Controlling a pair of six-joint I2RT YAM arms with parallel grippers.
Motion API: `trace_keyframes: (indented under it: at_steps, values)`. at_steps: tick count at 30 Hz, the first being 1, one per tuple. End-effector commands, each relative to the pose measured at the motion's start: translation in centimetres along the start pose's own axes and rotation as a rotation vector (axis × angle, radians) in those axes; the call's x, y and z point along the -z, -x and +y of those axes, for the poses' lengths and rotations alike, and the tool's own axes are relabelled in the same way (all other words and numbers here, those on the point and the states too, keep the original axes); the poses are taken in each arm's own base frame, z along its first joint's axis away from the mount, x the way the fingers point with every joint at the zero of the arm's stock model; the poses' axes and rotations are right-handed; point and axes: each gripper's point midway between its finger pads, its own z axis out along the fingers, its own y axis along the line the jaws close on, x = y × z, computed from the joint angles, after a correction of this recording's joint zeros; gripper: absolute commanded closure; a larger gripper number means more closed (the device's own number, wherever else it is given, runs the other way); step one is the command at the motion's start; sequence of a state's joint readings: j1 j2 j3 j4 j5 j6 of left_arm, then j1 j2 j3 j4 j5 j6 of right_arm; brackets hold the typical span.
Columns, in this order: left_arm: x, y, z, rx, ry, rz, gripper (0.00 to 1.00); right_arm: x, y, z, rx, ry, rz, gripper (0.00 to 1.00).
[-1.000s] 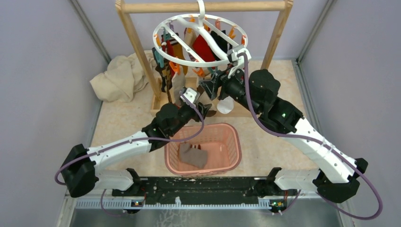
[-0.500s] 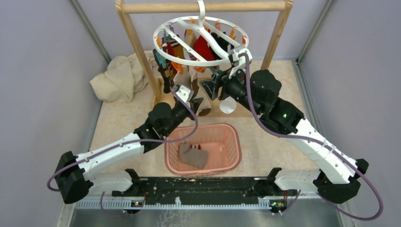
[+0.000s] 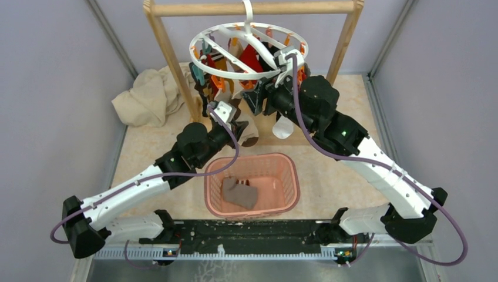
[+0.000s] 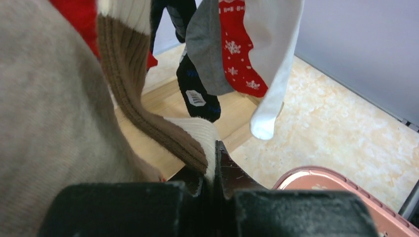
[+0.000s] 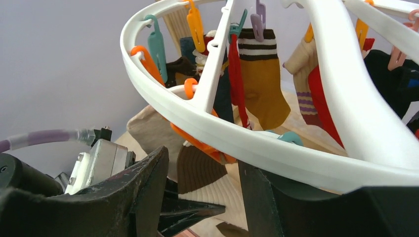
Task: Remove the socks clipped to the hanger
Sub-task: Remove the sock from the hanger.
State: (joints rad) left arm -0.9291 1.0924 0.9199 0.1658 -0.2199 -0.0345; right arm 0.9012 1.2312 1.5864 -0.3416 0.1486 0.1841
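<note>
Socks [image 5: 264, 84] in red, mustard, grey and white hang clipped beneath the white ring hanger [image 5: 207, 123], which hooks over a wooden rail [image 3: 194, 9] at the back of the surface [image 3: 329, 176]. The left hand [image 4: 215, 148] is clamped shut on the cream part of a brown-and-cream ribbed sock [image 4: 148, 128] hanging among them. The right hand [image 5: 202, 163] sits just under the ring's rim, fingers spread apart. A pink basket [image 3: 252, 157] stands nearer the arms, a dark sock [image 3: 238, 192] inside.

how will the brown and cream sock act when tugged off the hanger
Probably floppy and stretchy: the ribbed sock folds where the left claw pinches it. The hanger hangs by its hook, so it may swing with the pull.
</note>
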Motion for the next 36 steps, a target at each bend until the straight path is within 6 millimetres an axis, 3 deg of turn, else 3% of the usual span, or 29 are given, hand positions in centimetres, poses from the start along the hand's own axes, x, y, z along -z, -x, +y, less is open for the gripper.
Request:
trace_keyframes:
  at_steps: [1, 15, 26, 36]
  values:
    - [0.9, 1.0, -0.1, 0.025, -0.01, 0.01, 1.0, -0.5, 2.9, 1.2, 0.002, 0.041, -0.083, 0.46]
    - [1.8, 1.7, -0.3, 0.051, -0.02, 0.031, 1.0, -2.4, 2.4, 1.1, 0.101, -0.038, -0.08, 0.43]
    - [1.9, 2.0, -0.8, 0.062, -0.048, 0.03, 1.0, -2.1, 1.9, 0.8, 0.131, -0.099, -0.149, 0.4]
    - [2.2, 0.9, -0.8, 0.06, -0.048, 0.066, 1.0, -2.5, 1.7, 0.4, 0.172, -0.119, -0.19, 0.4]
